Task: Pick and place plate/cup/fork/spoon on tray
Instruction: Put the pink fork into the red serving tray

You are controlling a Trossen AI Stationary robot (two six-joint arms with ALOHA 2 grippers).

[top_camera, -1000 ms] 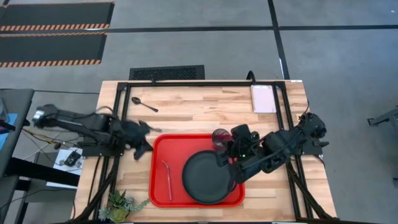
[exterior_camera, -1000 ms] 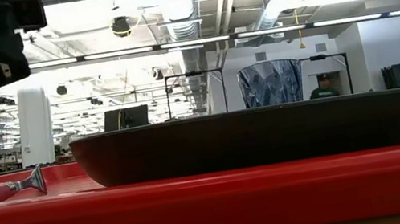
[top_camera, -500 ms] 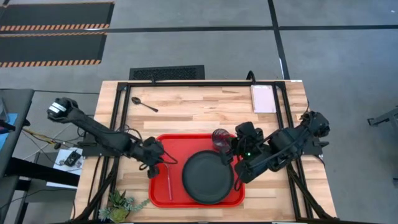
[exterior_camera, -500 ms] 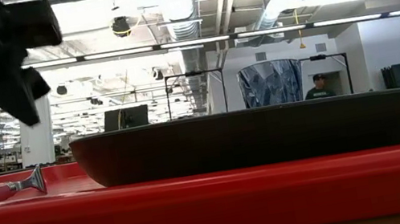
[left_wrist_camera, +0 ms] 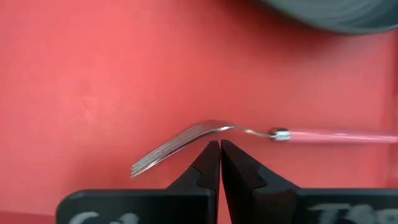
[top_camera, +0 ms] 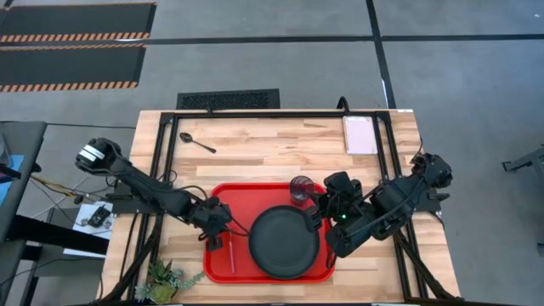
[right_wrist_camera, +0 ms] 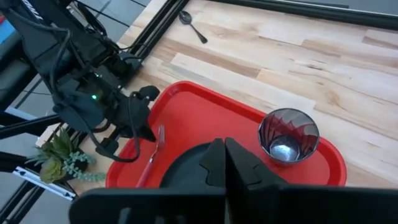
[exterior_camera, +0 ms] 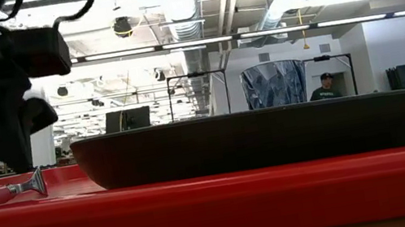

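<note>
The tray (top_camera: 270,231) is lying on the wooden table (top_camera: 280,149) and is serving here as the landmark. The plate (top_camera: 284,241) is sitting inside the tray, filling its right half. The cup (top_camera: 302,189) is standing upright inside the tray too, at the far edge, just beyond the plate's rim. The fork (top_camera: 230,252) is lying in the tray's left part, handle toward the near edge and tines toward the far one, just beside the plate but not touching it.

The spoon (top_camera: 195,142) is the one piece lying outside the tray, on bare wood well beyond the tray's far left corner. So three of the four pieces are in the tray, and the step in hand appears to be the left gripper reaching down to the fork.

The left gripper (top_camera: 217,229) is hanging just above the tray's left part, over the fork's tines, with its fingers pressed together and nothing between them; the fork is lying free on the red floor beneath it. The right gripper (top_camera: 324,214) is waiting over the tray's right edge beside the plate, its fingers likewise closed and empty.

The next move probably calls for the left arm staying low in the tray's left part, beside the fork.
</note>
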